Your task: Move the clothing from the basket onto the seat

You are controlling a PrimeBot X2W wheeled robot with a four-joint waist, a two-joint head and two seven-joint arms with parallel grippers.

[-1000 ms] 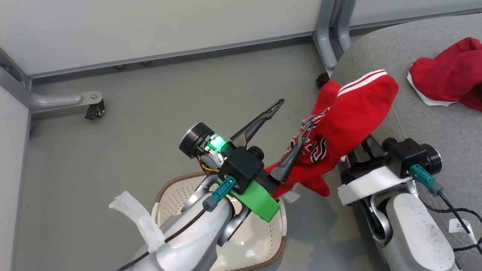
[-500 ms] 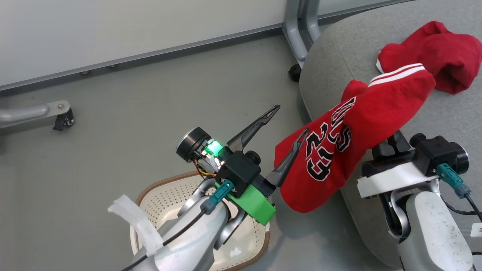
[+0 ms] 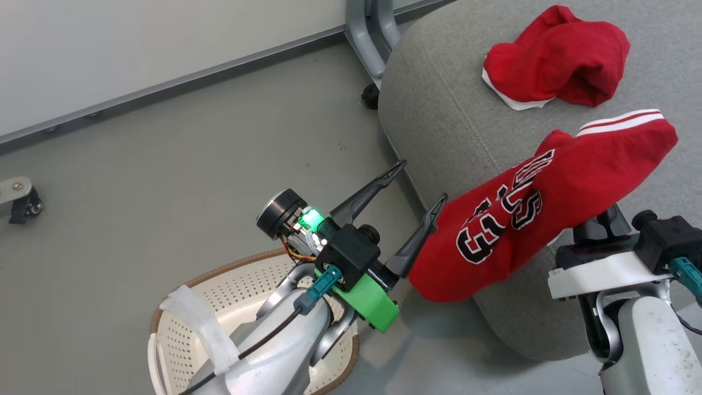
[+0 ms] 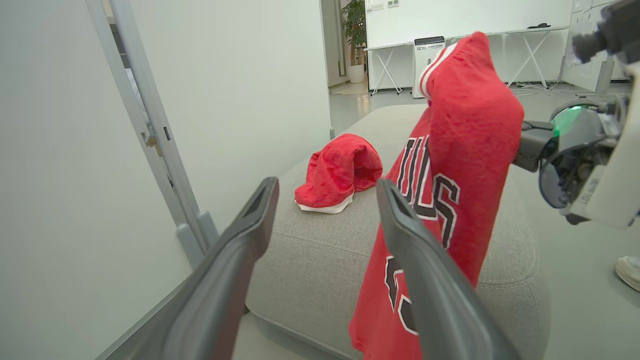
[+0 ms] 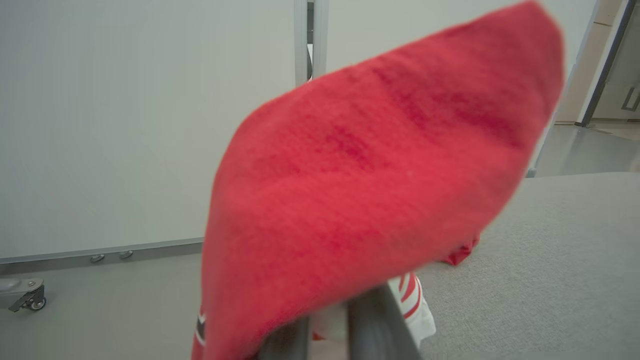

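The red jersey (image 3: 537, 214) with black-and-white lettering hangs from my right gripper (image 3: 600, 227), which is shut on it above the near edge of the grey seat (image 3: 439, 109). In the right wrist view the cloth (image 5: 380, 165) drapes over my closed right gripper (image 5: 327, 325). A plain red garment (image 3: 556, 55) lies crumpled farther back on the seat. My left gripper (image 3: 422, 180) stands open and empty just left of the jersey's hanging end. The cream basket (image 3: 186, 340) sits on the floor under my left arm, its inside mostly hidden.
A grey metal partition post (image 3: 367, 33) stands at the seat's far corner, along a white wall panel. A caster foot (image 3: 22, 200) sits at the left on the grey floor. A person's shoe (image 4: 627, 270) shows beyond the seat.
The camera has swung right, so the whole scene slid left. My right gripper has carried the jersey from beside the seat's edge to over the seat. The left gripper stays open.
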